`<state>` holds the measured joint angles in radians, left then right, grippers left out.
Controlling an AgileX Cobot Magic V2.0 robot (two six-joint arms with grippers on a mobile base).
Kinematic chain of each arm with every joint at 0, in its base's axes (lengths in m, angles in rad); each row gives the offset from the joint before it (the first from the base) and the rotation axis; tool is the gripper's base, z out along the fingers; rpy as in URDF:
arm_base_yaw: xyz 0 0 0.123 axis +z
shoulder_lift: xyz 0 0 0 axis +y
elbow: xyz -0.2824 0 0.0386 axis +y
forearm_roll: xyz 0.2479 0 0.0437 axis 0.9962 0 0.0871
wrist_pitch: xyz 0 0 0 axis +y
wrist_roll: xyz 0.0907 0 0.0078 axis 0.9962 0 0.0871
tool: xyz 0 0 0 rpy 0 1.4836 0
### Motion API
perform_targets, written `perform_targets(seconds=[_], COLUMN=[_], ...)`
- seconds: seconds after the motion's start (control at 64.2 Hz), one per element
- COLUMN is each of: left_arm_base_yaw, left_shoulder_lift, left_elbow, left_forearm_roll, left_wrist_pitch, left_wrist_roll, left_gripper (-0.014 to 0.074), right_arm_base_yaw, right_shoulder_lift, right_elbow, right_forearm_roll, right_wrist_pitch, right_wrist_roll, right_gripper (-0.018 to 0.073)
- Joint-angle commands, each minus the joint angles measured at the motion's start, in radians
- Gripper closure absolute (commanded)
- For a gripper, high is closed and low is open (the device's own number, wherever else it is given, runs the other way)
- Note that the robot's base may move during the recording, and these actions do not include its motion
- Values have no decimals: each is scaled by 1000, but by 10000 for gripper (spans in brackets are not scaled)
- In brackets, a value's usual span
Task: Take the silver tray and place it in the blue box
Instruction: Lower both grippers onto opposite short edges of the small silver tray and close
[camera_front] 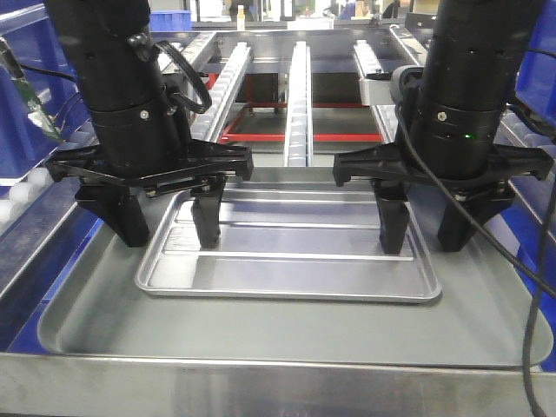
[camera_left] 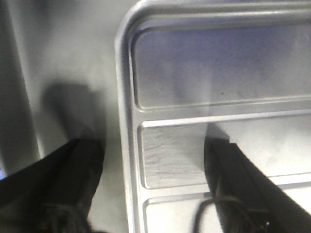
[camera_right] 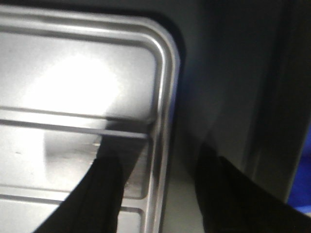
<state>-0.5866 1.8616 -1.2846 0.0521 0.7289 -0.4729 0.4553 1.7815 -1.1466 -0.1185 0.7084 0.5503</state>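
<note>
The silver tray [camera_front: 287, 261] lies flat inside a larger dull grey tray [camera_front: 87, 321]; its raised ribs and rolled rim show in both wrist views [camera_left: 218, 63] [camera_right: 73, 82]. My left gripper [camera_front: 169, 233] [camera_left: 148, 145] is open and straddles the tray's left rim, with one finger on the grey tray and the other inside the silver tray. My right gripper [camera_front: 426, 236] [camera_right: 160, 162] is open and straddles the right rim the same way. Blue plastic [camera_front: 521, 252] shows along both sides of the grey tray. Whether that plastic is the blue box I cannot tell.
Roller conveyor rails [camera_front: 297, 95] and a red frame [camera_front: 261, 136] lie behind the trays. Blue crates [camera_front: 22, 104] and white rollers [camera_front: 22, 195] line the left side. A black cable [camera_front: 534, 287] hangs at the right. The grey tray's raised rim surrounds the silver tray.
</note>
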Motion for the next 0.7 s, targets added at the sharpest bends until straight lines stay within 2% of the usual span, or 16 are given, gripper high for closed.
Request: perform_targets(seconds=[0.0,0.156,0.327,0.389,0.451,0.685], left_arm_base_yaw=[2,2,2,2,2,2], left_shoulder_lift=[-29,-29,-29,-29,-29,-47], left_elbow=[-22,-22,-22,-22,-22,-55], left_forearm_roll=[16,18,18,20,22,56], left_wrist_pitch=[-24,-6,7,12,18,95], left_wrist_roll=[-10,-10,-10,-10,-10,-10], left_gripper=[256,378,615,713,690,693], right_arm_base_yaw=[-8,-8,-8,-8,-8,-8], right_shoulder_lift=[-30,-28,-28,-28,-28,-71], right_elbow=[-28,-28,-28,-28,-28,-28], right_forearm_roll=[-20,-20,-20,-20,-20,-21], right_wrist_pitch=[-43,-36,-37,-37,-37,-17], right_wrist_roll=[-1,-1,-1,-1,-1,-1], right_gripper=[124,277,522,498,503,503])
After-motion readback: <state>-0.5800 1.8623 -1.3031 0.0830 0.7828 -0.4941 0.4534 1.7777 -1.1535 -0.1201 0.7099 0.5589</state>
